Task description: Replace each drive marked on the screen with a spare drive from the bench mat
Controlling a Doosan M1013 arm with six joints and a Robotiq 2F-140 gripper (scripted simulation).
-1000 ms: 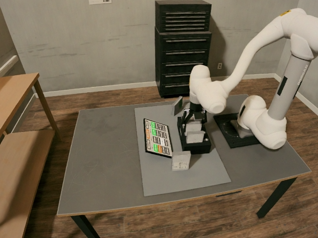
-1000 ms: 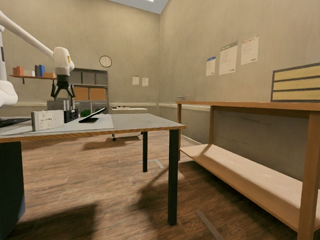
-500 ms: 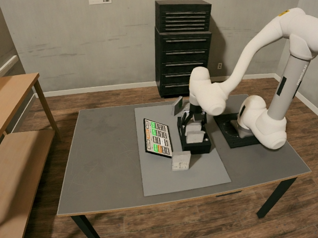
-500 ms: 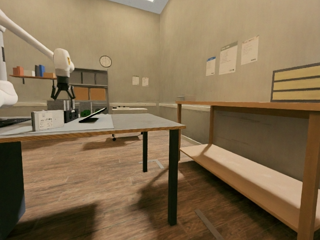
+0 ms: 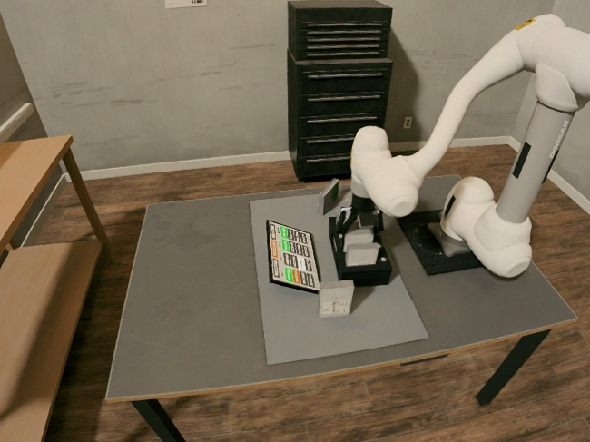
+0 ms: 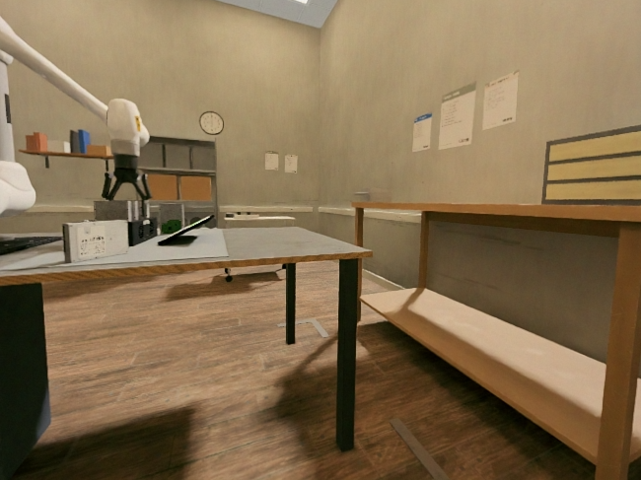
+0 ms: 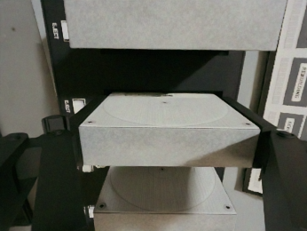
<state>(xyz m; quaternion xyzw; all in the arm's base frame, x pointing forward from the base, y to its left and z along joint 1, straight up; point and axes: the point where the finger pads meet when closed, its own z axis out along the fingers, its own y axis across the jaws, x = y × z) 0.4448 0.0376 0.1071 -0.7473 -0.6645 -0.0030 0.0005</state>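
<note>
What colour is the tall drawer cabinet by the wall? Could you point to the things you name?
The cabinet (image 5: 339,64) is black, best seen in the top view.

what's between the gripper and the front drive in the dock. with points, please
Another drive (image 5: 358,237) (image 7: 175,24), standing in the dock (image 5: 364,277) between the gripper (image 5: 364,219) (image 6: 126,198) (image 7: 163,110) and front drive (image 5: 361,255). The top view shows it.

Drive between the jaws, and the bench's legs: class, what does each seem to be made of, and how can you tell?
Drive: probably metal, matte; pale grey, finely brushed top with small screws.

Legs: perhaps painted metal, dark and smooth; no wood grain shows, though plastic is possible.
</note>
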